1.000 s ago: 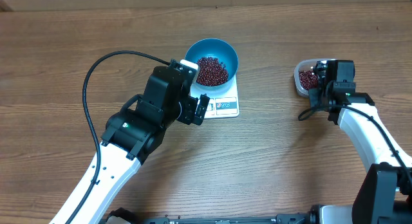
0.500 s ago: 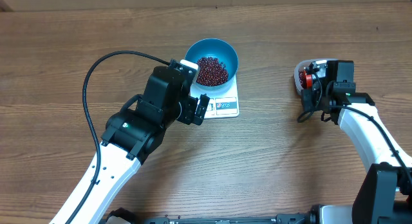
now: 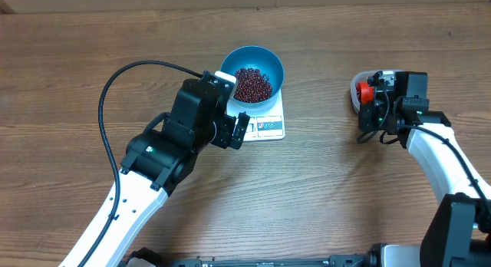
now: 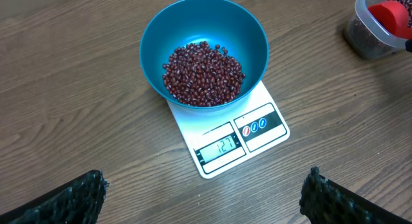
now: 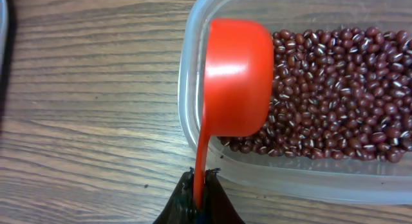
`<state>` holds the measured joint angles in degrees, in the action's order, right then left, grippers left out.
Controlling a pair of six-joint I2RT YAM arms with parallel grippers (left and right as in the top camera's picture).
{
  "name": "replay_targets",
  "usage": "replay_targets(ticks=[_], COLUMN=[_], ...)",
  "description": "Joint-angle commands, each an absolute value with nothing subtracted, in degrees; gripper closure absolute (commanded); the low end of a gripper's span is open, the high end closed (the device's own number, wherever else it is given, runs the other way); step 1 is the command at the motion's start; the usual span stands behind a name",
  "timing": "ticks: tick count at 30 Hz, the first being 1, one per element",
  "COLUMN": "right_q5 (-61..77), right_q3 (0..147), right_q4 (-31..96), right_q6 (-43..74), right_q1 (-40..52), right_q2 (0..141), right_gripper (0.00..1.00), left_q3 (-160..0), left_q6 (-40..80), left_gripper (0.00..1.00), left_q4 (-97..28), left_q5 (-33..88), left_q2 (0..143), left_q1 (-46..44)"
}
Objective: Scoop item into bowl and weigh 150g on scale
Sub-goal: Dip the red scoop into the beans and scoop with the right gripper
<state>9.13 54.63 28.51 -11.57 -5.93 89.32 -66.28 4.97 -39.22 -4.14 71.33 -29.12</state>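
Our right claw (image 5: 198,201) is clamped tight on the thin handle of a red scoop (image 5: 238,76), while our left claw (image 4: 203,205) stands spread wide with nothing between its fingers. Only the right wrist view shows that grip: the handle rises from the jaws at 6 o'clock to the cup at 12 o'clock, which hangs over the 9 o'clock rim of a clear tub (image 5: 187,121) of beans (image 5: 335,95). Only the left wrist view lets us read the scale (image 4: 264,130), whose display shows 127, with the blue bowl (image 4: 193,18) resting on its 12 o'clock half and a heap of beans inside. From overhead we see the left arm reaching in from 7 o'clock, its claw poised just at 9 o'clock of the scale, and the right arm coming up from 5 o'clock to the tub at the 3 o'clock side of the table (image 3: 322,198). The scoop turns its smooth outer side to the camera, so we cannot tell what it carries. The tub's 3 o'clock end is cut off, and the left fingertips show only as dark corners.
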Motion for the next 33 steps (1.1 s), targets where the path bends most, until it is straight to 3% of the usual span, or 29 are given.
replay_targets(ticks=[1, 16, 24, 33], right_q5=[16.6, 37.8, 40.7, 61.3], right_q3=[54.7, 54.7, 54.7, 54.8], right_q4=[28.3, 28.4, 27.6, 26.7], right_q6=[-10.2, -10.2, 3.4, 7.4], right_q1=[-8.2, -22.2, -27.6, -31.6], right_q2=[89.7, 89.7, 89.7, 89.7], right_gripper=[0.96, 0.96, 0.96, 0.96], left_q3=[-67.7, -67.7, -67.7, -67.7], left_q6=[4.7, 4.7, 4.7, 4.7], left_gripper=[0.0, 0.01, 0.0, 0.0], left_q4=[-39.2, -39.2, -39.2, -39.2], left_q5=[-4.6, -4.6, -4.6, -4.6], left_q2=[71.6, 71.6, 71.6, 71.6], left_q1=[-28.9, -28.9, -28.9, -28.9])
